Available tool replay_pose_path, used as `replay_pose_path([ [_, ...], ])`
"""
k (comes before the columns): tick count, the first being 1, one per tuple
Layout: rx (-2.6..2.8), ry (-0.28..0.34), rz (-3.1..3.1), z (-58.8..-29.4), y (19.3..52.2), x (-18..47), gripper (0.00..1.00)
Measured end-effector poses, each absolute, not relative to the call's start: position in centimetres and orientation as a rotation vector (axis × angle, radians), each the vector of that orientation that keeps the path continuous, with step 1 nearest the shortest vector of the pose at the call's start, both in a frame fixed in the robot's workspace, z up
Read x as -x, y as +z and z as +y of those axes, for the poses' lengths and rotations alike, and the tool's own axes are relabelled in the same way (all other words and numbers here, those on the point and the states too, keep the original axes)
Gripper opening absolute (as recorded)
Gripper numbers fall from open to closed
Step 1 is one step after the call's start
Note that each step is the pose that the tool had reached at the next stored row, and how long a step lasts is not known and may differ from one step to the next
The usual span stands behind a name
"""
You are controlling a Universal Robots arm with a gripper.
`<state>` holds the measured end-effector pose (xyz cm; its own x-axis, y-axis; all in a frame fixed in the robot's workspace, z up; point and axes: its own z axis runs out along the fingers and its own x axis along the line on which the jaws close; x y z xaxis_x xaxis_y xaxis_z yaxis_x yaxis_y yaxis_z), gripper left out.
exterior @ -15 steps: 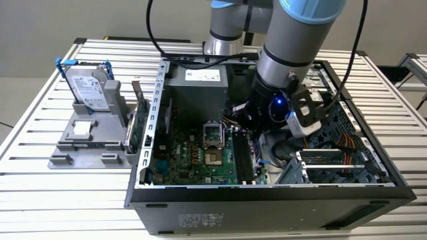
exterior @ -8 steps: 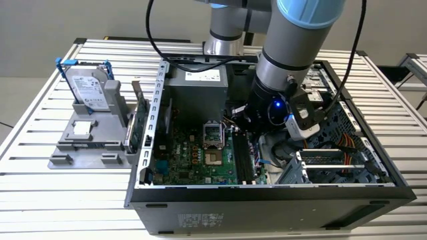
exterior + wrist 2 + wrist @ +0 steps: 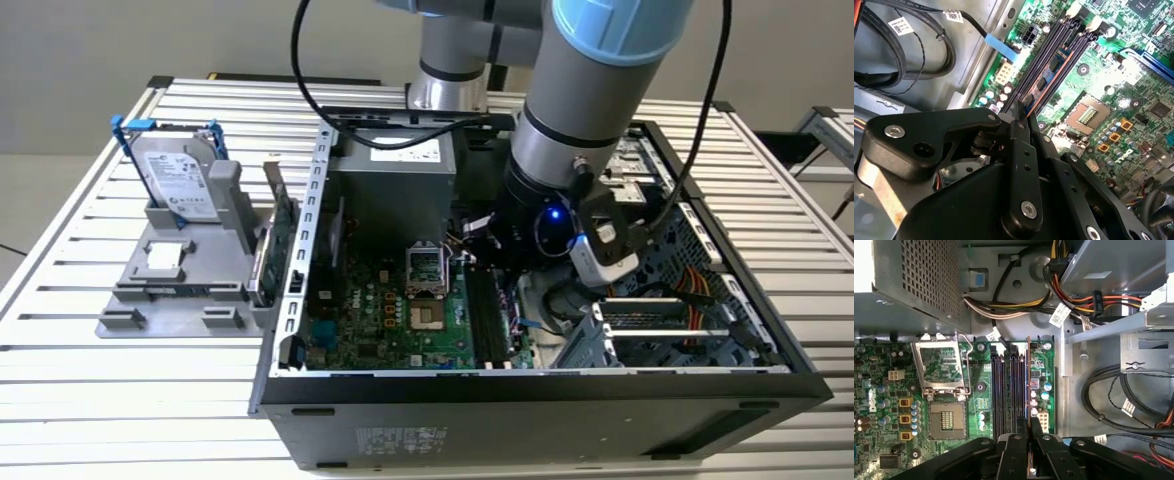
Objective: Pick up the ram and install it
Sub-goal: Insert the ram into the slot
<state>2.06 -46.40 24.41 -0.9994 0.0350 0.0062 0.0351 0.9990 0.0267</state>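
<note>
The ram (image 3: 1028, 390) stands on edge as a thin strip with a coppery rim, lined up with the black memory slots (image 3: 1004, 390) of the green motherboard (image 3: 981, 405). In the second wrist view the ram (image 3: 1046, 75) shows its small dark chips between the slots (image 3: 1054, 45). My gripper (image 3: 1029, 432) is shut on the ram's near end, with black fingers (image 3: 1019, 130) pressed on both faces. From the exterior view, the gripper (image 3: 491, 250) reaches down inside the open computer case (image 3: 534, 400). Whether the stick is seated in a slot cannot be told.
The CPU socket (image 3: 946, 420) lies beside the slots. A power supply (image 3: 394, 180) sits at the back of the case, and cable bundles (image 3: 1134, 400) and a drive cage (image 3: 667, 330) are on the other side. A hard drive (image 3: 180, 180) and a green card (image 3: 271, 260) stand on a grey fixture outside.
</note>
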Motion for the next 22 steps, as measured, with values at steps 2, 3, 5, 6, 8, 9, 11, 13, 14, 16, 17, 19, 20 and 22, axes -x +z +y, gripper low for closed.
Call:
replay_pose_path([
  [2, 0.055, -0.042, -3.135, -46.5, 24.3, -2.0, 0.00],
  [3, 0.055, -0.042, -3.135, -46.5, 24.3, -2.0, 0.00],
  [5, 0.055, -0.042, -3.135, -46.5, 24.2, -2.0, 0.00],
  [6, 0.055, -0.042, -3.135, -46.6, 24.2, -2.0, 0.00],
  [8, 0.055, -0.041, -3.135, -46.6, 24.1, -2.0, 0.00],
  [9, 0.055, -0.041, -3.135, -46.6, 24.1, -2.0, 0.00],
  [11, 0.055, -0.040, -3.135, -46.7, 23.9, -2.0, 0.00],
  [13, 0.055, -0.040, -3.135, -46.7, 23.9, -2.0, 0.00],
  [14, 0.055, -0.039, -3.135, -46.7, 23.9, -2.0, 0.00],
  [16, 0.055, -0.040, -3.135, -46.8, 23.8, -2.0, 0.00],
  [17, 0.055, -0.040, -3.135, -46.8, 23.8, -2.0, 0.00],
  [19, 0.055, -0.040, -3.135, -46.8, 23.6, -2.0, 0.00],
  [20, 0.055, -0.040, -3.135, -46.8, 23.6, -2.0, 0.00],
  [22, 0.055, -0.040, -3.135, -46.8, 23.3, -2.0, 0.00],
])
